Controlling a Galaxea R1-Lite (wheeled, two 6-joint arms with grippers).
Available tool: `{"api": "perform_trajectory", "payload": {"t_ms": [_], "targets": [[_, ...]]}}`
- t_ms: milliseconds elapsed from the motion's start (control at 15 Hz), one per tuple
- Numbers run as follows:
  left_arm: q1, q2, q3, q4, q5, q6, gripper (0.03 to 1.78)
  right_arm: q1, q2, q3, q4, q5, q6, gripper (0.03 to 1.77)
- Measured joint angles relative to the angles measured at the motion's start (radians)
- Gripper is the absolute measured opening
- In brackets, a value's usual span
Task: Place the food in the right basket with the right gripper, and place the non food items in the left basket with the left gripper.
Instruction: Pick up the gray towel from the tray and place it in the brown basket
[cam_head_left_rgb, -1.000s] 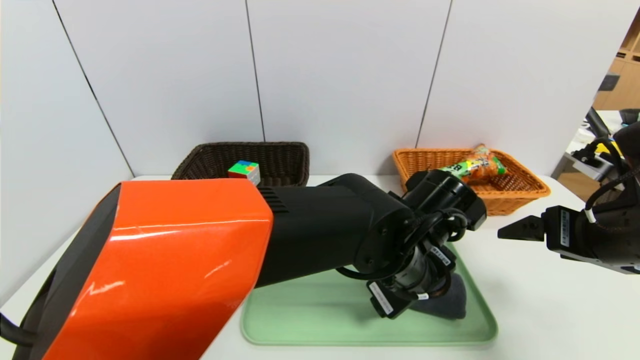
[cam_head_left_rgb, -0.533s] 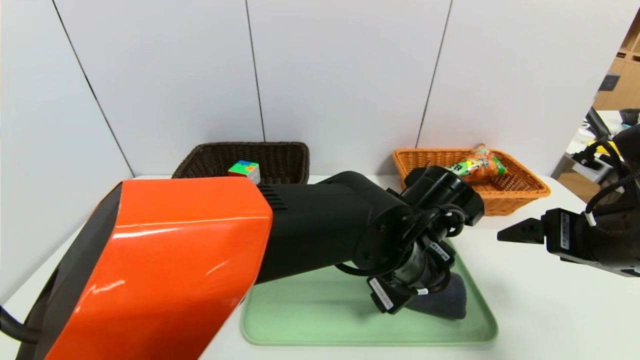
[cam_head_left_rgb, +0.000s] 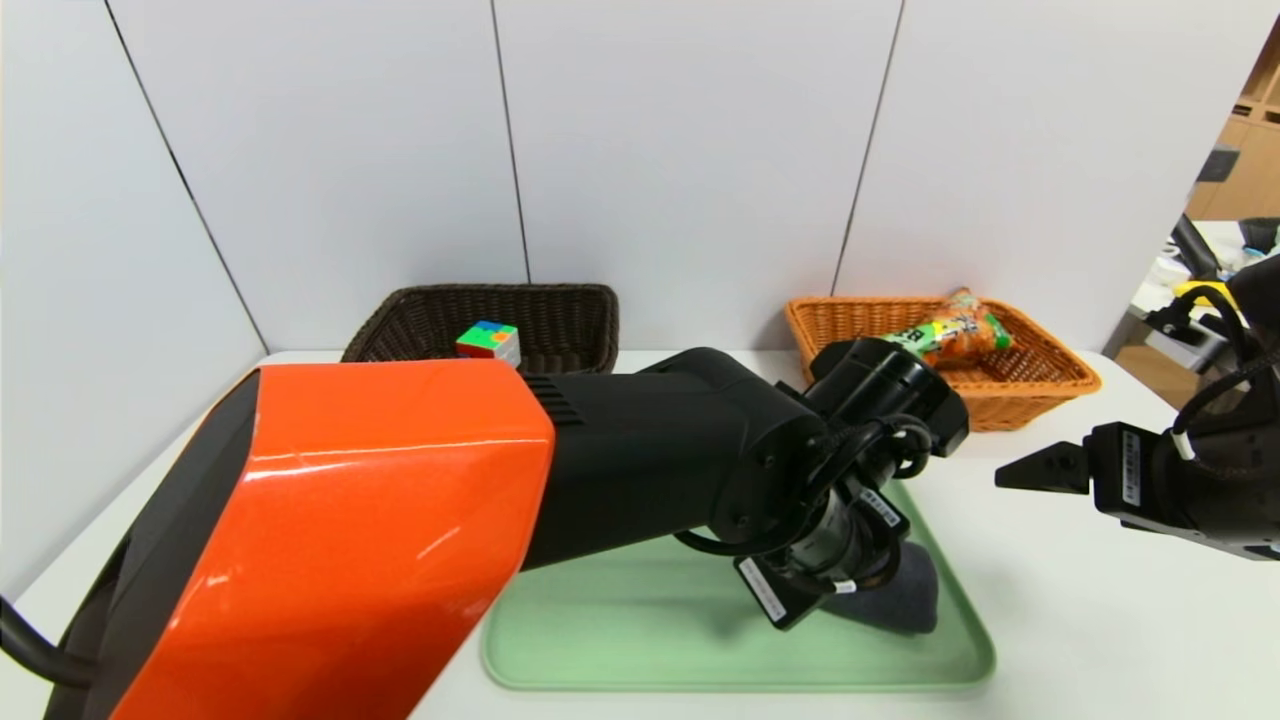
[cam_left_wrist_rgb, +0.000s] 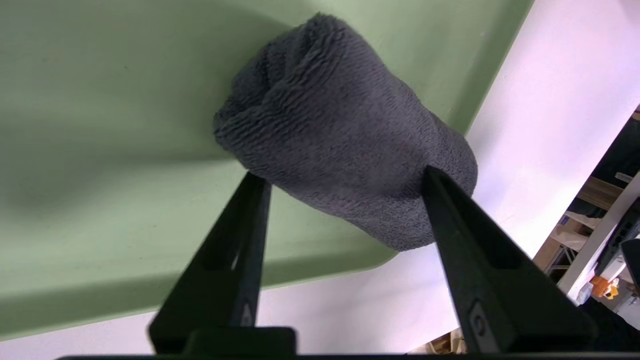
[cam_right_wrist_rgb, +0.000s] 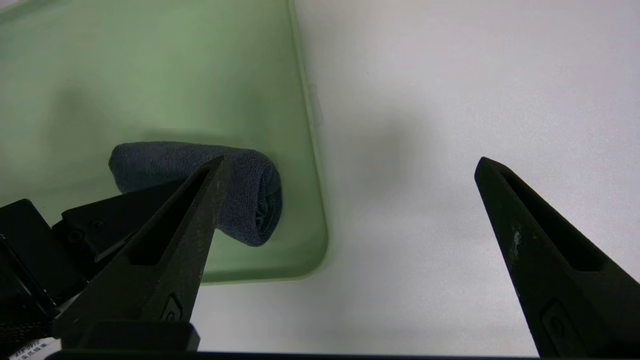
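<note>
A rolled dark grey towel (cam_left_wrist_rgb: 340, 135) lies in the near right corner of the green tray (cam_head_left_rgb: 620, 640). My left gripper (cam_left_wrist_rgb: 344, 172) reaches down over it, and both fingertips straddle the roll, not yet shut on it. In the head view the wrist covers most of the towel (cam_head_left_rgb: 905, 600). My right gripper (cam_right_wrist_rgb: 351, 161) hangs open over bare table right of the tray, holding nothing. The brown left basket (cam_head_left_rgb: 480, 315) holds a colourful cube (cam_head_left_rgb: 489, 340). The orange right basket (cam_head_left_rgb: 1000, 385) holds a snack bag (cam_head_left_rgb: 955, 330).
My orange and black left arm (cam_head_left_rgb: 400, 500) stretches across the table and hides the tray's left part. The right gripper (cam_head_left_rgb: 1030, 468) floats near the tray's right rim. White wall panels stand behind both baskets.
The left gripper's fingers have partly closed around the towel roll, and the roll has shifted slightly. The right gripper has shifted a little.
</note>
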Motion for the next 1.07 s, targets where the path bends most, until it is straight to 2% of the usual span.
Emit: {"api": "perform_trajectory", "payload": {"t_ms": [133, 200, 267, 800, 1067], "targets": [[0.0, -0.002, 0.0, -0.001, 0.001, 0.0, 0.79, 0.001, 0.0, 0.0, 0.0, 0.0, 0.0, 1.7], [0.0, -0.002, 0.0, 0.0, 0.0, 0.0, 0.58, 0.003, 0.0, 0.0, 0.0, 0.0, 0.0, 1.7], [0.0, -0.003, 0.0, 0.0, 0.0, 0.001, 0.06, 0.005, 0.0, 0.0, 0.0, 0.0, 0.0, 1.7], [-0.001, -0.029, 0.0, -0.01, 0.0, 0.002, 0.06, 0.01, 0.001, -0.002, 0.0, 0.0, 0.0, 1.7], [-0.002, -0.097, 0.0, -0.036, 0.008, 0.085, 0.06, 0.01, 0.003, 0.004, 0.0, 0.0, 0.003, 1.7]]}}
